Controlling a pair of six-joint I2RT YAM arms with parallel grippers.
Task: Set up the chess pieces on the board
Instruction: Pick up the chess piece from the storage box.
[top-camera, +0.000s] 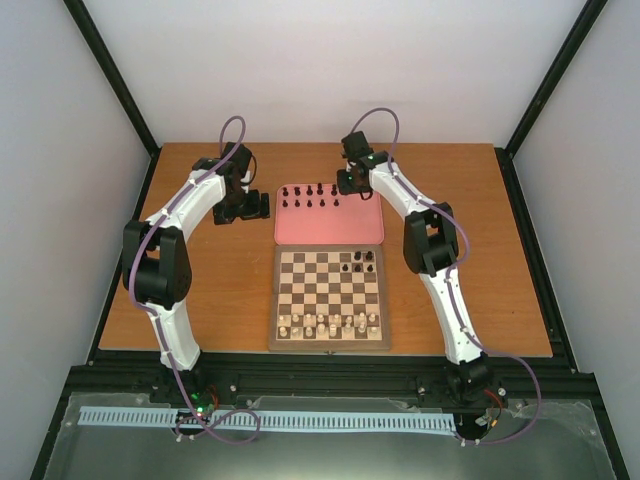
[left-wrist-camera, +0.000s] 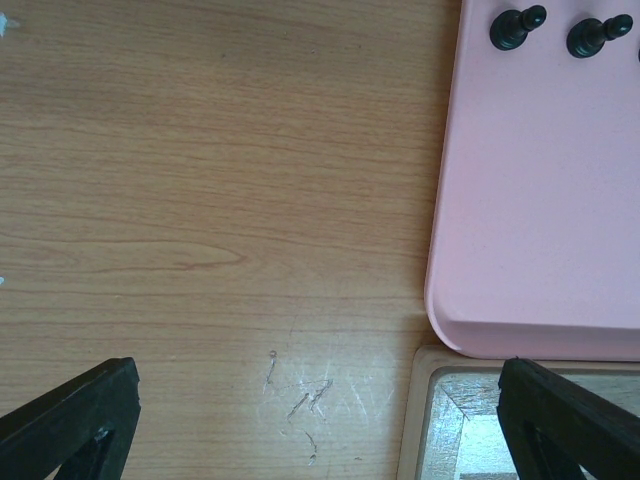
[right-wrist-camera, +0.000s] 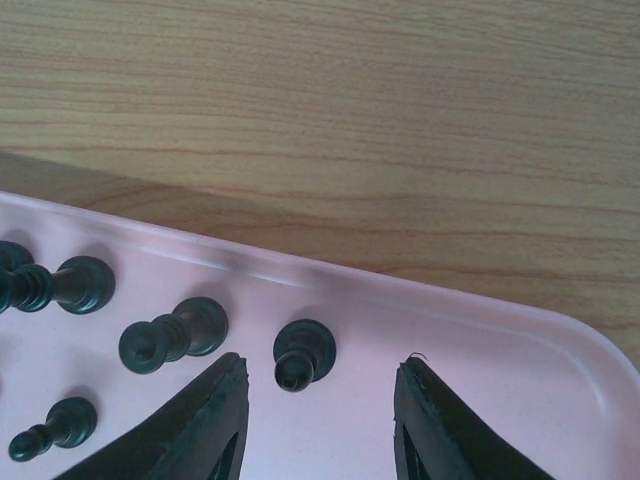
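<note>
Several black chess pieces (top-camera: 310, 196) stand in the far part of a pink tray (top-camera: 328, 228). Five more (top-camera: 353, 261) stand on the board (top-camera: 330, 298) near its far right. My right gripper (top-camera: 346, 182) is open over the tray's far right corner. In the right wrist view its fingers (right-wrist-camera: 195, 420) straddle a black piece (right-wrist-camera: 303, 352) without touching it; the gripper (right-wrist-camera: 320, 400) is empty. My left gripper (top-camera: 250, 207) is open and empty over bare table left of the tray. Its wrist view (left-wrist-camera: 320, 430) shows the table and the board's corner between the fingers (left-wrist-camera: 70, 420).
Cream pieces (top-camera: 330, 322) fill the board's near rows. More black pieces (right-wrist-camera: 172, 335) stand on the tray (right-wrist-camera: 480, 340) left of the right gripper. The left wrist view shows the tray's rim (left-wrist-camera: 450, 200), two black pieces (left-wrist-camera: 515, 27) and the board's corner (left-wrist-camera: 440, 400).
</note>
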